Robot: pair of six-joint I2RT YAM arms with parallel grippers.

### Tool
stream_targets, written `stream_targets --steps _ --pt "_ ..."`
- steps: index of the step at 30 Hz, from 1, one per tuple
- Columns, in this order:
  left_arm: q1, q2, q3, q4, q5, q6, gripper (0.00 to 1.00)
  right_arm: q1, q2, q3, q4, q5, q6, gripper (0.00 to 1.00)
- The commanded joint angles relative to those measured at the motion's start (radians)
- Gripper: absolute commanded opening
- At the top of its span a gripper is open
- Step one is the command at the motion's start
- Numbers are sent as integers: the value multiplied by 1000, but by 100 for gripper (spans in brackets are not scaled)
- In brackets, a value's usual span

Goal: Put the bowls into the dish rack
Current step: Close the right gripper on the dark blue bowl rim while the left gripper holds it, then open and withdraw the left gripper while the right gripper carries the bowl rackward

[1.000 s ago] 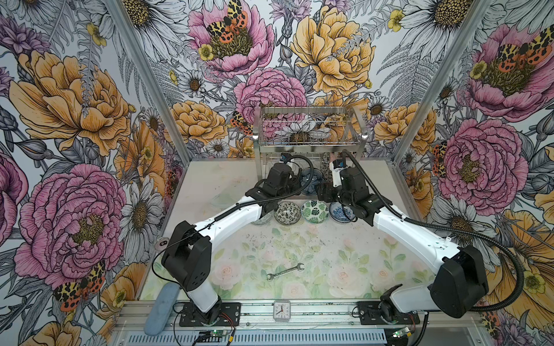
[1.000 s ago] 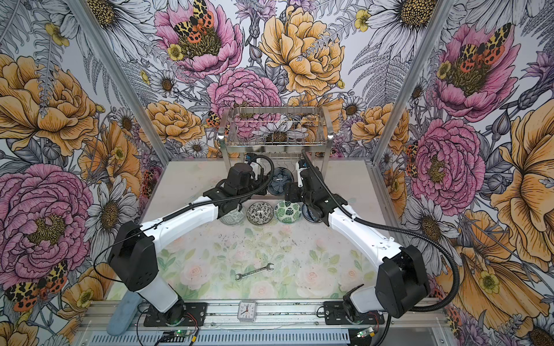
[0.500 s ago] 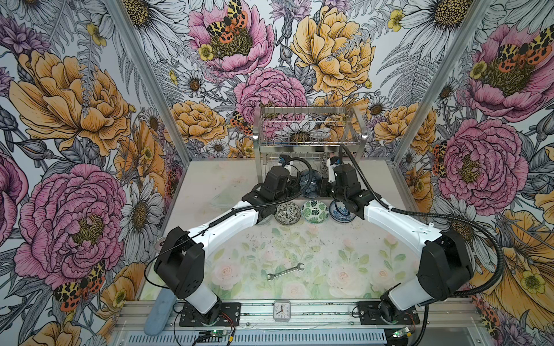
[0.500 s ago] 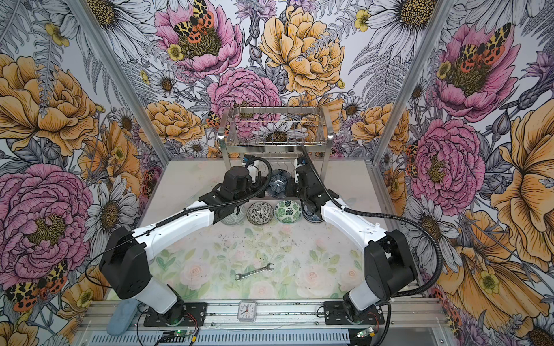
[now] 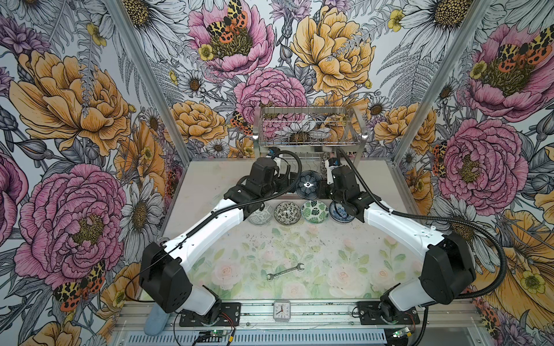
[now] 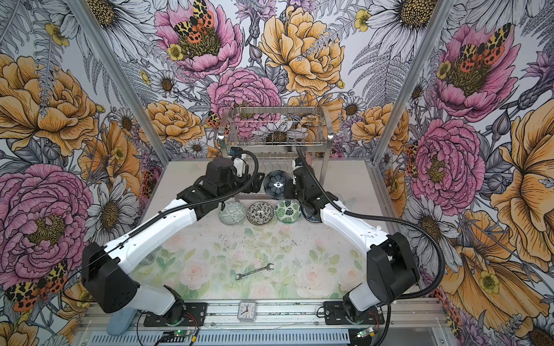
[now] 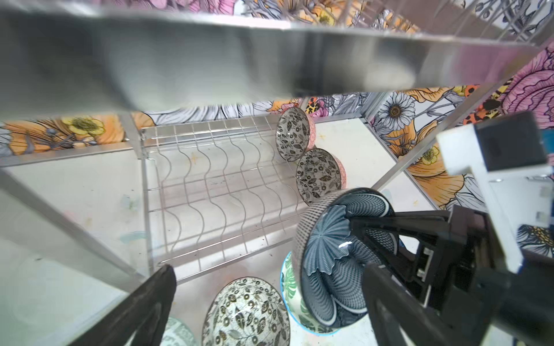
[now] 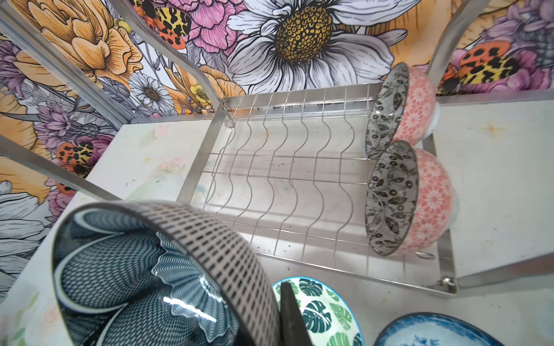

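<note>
- Both top views: four bowls (image 5: 287,212) are sitting upright in a row before the dish rack (image 5: 308,144); a dark blue bowl (image 5: 310,185) is standing on edge.
- Left wrist: left gripper (image 7: 269,269) is gaping empty; right gripper (image 7: 353,230) is clamping that bowl's rim.
- Right wrist: two pink bowls (image 8: 431,197) are leaning at the lower shelf's (image 8: 281,173) end, mouths facing free slots.

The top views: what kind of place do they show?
Probably a staged robot test cell, not a real kitchen: flower-printed walls, two arms bolted to a rail, and a dish rack with bowls.
</note>
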Motion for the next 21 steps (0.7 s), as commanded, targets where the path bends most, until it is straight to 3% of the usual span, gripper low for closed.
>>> stream_targets --steps 1,11,21 --pt "67 -66 3 -168 49 54 99 3 -43 8 23 95 -49 0" --pt "253 -178 -104 -257 120 131 99 43 44 84 -59 343 -162 0" --pt "274 -197 -199 -226 106 158 99 66 179 221 -121 474 -234 0"
